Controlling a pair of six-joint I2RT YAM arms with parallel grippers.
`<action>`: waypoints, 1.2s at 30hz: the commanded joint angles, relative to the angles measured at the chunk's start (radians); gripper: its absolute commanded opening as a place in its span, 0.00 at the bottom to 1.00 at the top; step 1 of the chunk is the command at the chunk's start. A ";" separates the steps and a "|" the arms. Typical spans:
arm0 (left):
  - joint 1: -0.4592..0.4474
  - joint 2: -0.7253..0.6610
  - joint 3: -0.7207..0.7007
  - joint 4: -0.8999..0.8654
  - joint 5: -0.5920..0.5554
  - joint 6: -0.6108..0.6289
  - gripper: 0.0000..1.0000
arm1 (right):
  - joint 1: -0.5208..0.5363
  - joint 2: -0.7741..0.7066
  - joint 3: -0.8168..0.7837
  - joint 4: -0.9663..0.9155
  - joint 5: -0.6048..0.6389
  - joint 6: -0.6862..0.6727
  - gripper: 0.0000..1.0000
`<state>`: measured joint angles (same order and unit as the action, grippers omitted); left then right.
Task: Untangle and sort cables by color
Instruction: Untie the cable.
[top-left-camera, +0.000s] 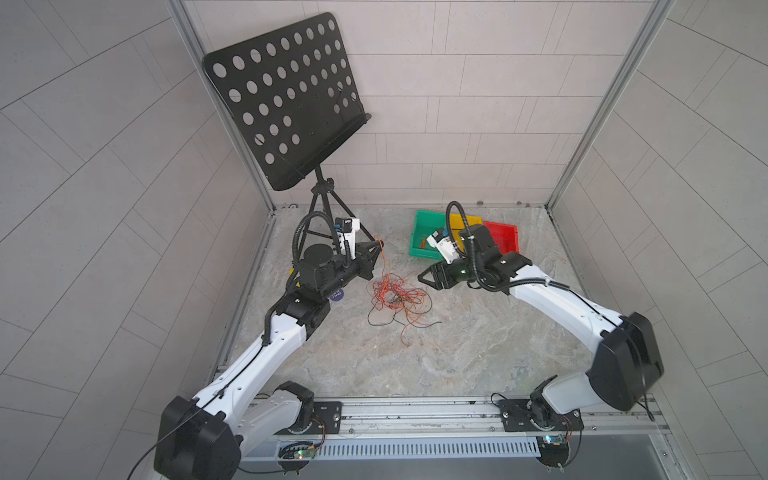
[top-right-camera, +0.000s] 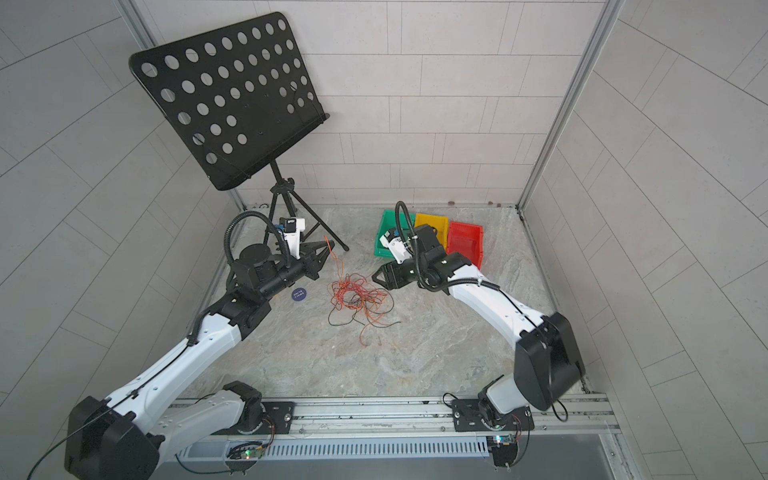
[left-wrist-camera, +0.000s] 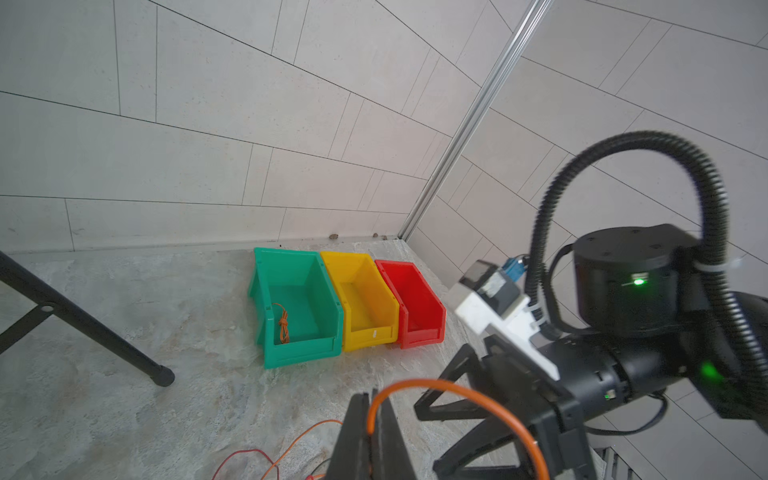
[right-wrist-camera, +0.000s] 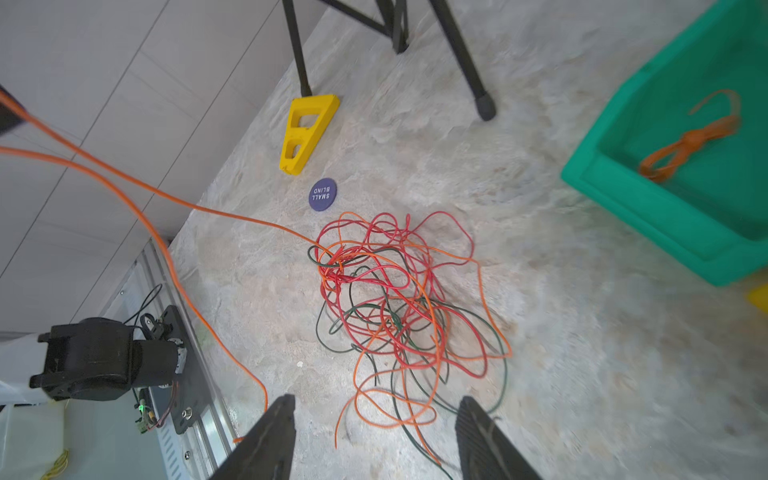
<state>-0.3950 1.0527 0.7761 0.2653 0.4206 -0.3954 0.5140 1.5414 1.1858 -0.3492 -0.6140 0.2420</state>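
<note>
My left gripper (left-wrist-camera: 372, 409) clamps one thin orange wire (left-wrist-camera: 424, 381) at 11 o'clock of the mid-table red-orange-black wire tangle (right-wrist-camera: 395, 303); my right gripper (right-wrist-camera: 374, 405), jaws apart at 2 o'clock, should pin the tangle before I pull.

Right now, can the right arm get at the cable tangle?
Probably yes. The right gripper is open and points at the tangle, with nothing standing between them. One orange cable runs from the tangle to the shut left gripper, off to the side.
</note>
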 joint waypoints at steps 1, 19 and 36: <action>0.005 -0.026 -0.009 0.041 -0.008 -0.001 0.00 | 0.029 0.102 0.042 0.086 -0.053 -0.065 0.65; 0.007 -0.050 0.043 -0.036 -0.038 0.013 0.00 | 0.071 0.293 0.084 0.093 -0.035 -0.034 0.00; 0.088 -0.125 0.203 -0.221 -0.147 0.091 0.00 | -0.200 0.040 -0.156 -0.141 0.263 -0.032 0.00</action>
<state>-0.3187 0.9379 0.9592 0.0696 0.3000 -0.3393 0.3401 1.6146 1.0473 -0.4252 -0.4282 0.2119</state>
